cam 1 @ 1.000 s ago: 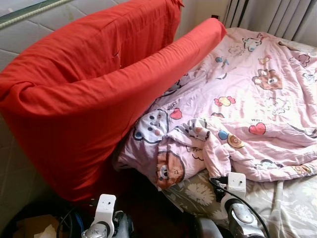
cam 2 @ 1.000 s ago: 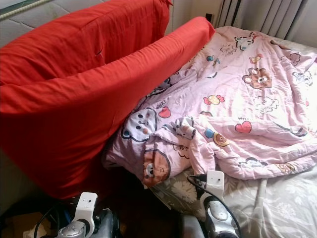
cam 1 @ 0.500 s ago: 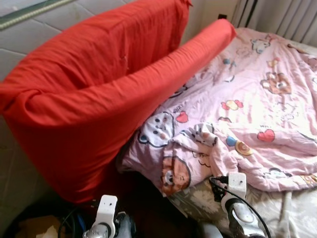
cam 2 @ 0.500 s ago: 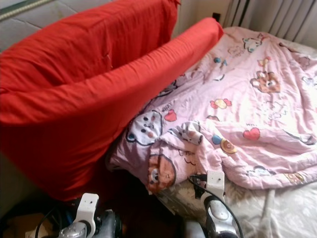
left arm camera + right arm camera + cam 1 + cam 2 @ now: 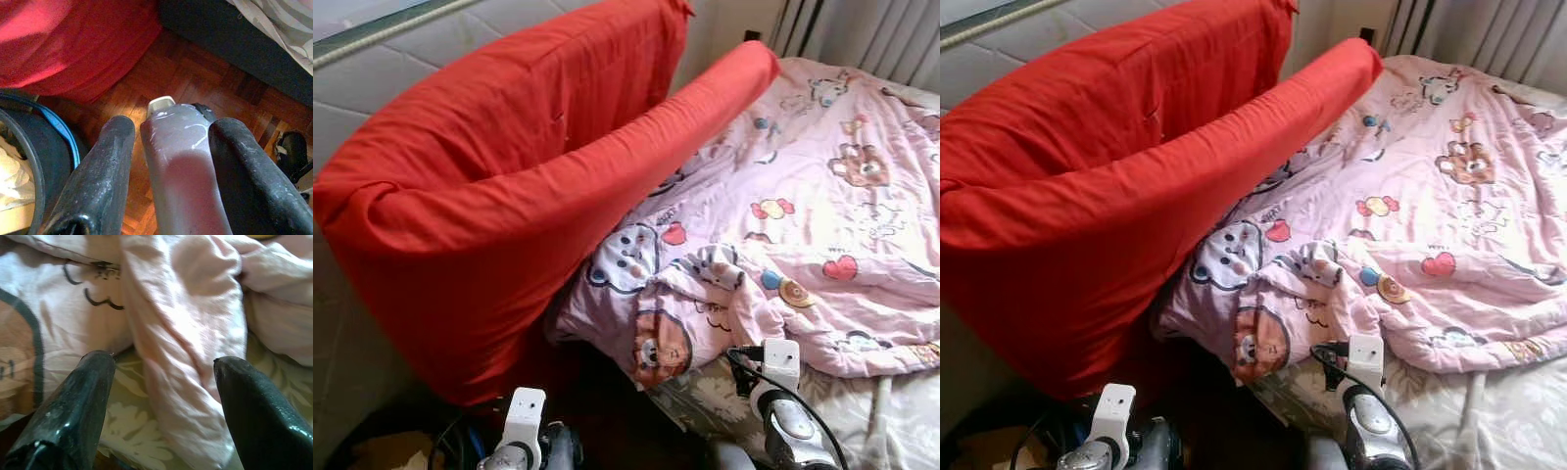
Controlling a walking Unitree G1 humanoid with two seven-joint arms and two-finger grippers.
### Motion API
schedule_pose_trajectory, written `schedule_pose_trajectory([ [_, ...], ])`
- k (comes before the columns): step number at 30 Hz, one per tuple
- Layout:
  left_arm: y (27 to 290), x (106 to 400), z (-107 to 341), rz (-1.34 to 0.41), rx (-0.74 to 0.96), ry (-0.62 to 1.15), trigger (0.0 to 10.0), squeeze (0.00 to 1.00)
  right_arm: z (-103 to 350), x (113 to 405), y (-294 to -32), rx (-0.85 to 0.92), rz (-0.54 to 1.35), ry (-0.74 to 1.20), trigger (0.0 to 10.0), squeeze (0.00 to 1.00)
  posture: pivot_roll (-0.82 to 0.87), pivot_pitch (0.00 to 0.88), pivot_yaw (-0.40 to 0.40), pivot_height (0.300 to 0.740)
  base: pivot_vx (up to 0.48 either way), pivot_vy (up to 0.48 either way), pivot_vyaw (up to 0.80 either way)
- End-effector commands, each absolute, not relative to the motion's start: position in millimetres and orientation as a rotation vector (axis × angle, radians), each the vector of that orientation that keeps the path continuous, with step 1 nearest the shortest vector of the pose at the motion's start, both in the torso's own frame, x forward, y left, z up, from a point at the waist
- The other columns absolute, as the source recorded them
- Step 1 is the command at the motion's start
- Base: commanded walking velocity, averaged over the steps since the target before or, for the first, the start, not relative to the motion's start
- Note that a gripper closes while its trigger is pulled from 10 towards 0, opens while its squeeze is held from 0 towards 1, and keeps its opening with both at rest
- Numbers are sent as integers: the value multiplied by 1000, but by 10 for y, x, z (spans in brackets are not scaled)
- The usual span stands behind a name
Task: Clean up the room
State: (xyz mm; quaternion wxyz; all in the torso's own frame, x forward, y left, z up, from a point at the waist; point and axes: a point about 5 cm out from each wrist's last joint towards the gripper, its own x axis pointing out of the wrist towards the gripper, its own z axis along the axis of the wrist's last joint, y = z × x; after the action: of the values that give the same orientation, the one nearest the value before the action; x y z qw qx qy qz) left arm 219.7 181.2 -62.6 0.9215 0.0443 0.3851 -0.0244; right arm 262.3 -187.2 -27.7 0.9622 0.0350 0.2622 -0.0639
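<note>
progress: early, by my read. Bed (image 5: 891, 431) not made, and the left gripper is empty.
blanket: pink cartoon-print blanket (image 5: 803, 225) lies rumpled across the bed, near-left corner bunched into a fold (image 5: 705, 304) at the bed edge. Floral sheet exposed along the near edge.
cushion: one big red cushion (image 5: 509, 196), folded over, stands propped at the left, the nearer part leaning over the blanket's left edge. Far part rests against the pale padded wall (image 5: 372, 78).
floor: parquet floor (image 5: 205, 83) between the cushion and the bed base. Dark bin with a blue rim (image 5: 58, 132) sits near left, pale crumpled stuff inside it.
left gripper: left gripper (image 5: 171, 147) low over the floor, near left. Fingers (image 5: 105, 171) part open over a grey part of my own base; a gap shows beside the left finger, so nothing reads as held.
right gripper: right gripper (image 5: 164, 382) at the near bed edge, aimed at the bunched fold. Fingers (image 5: 73, 406) wide apart and empty, straddling the fold. Contact with the cloth: can't tell.
left to do: my guess, drop the bottle somewhere sensible, possibly that bin, then flatten the blanket and square up the cushion.
</note>
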Motion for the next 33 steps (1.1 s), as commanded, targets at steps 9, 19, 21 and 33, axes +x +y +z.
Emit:
schedule_pose_trajectory([
  [9, 1826, 2102, -689, -51, 89, 840, 10000, 0, -311, 2585, -1883, 101, -153, 550, 10000, 0, -94, 148, 24, 632, 0, 0, -51],
  [19, 1820, 2096, -692, -55, 91, 839, 10000, 0, -313, 2569, -1918, 96, -162, 545, 10000, 0, -95, 138, 27, 632, 25, 0, -93],
  [21, 1819, 2093, -693, -57, 91, 840, 10000, 0, -316, 2566, -1919, 96, -163, 546, 10000, 0, -96, 136, 28, 632, 246, 0, 0],
  [33, 1816, 2072, -705, -61, 92, 845, 10000, 0, -335, 2545, -1919, 101, -161, 557, 10000, 0, -96, 127, 29, 632, 273, 0, 0],
])
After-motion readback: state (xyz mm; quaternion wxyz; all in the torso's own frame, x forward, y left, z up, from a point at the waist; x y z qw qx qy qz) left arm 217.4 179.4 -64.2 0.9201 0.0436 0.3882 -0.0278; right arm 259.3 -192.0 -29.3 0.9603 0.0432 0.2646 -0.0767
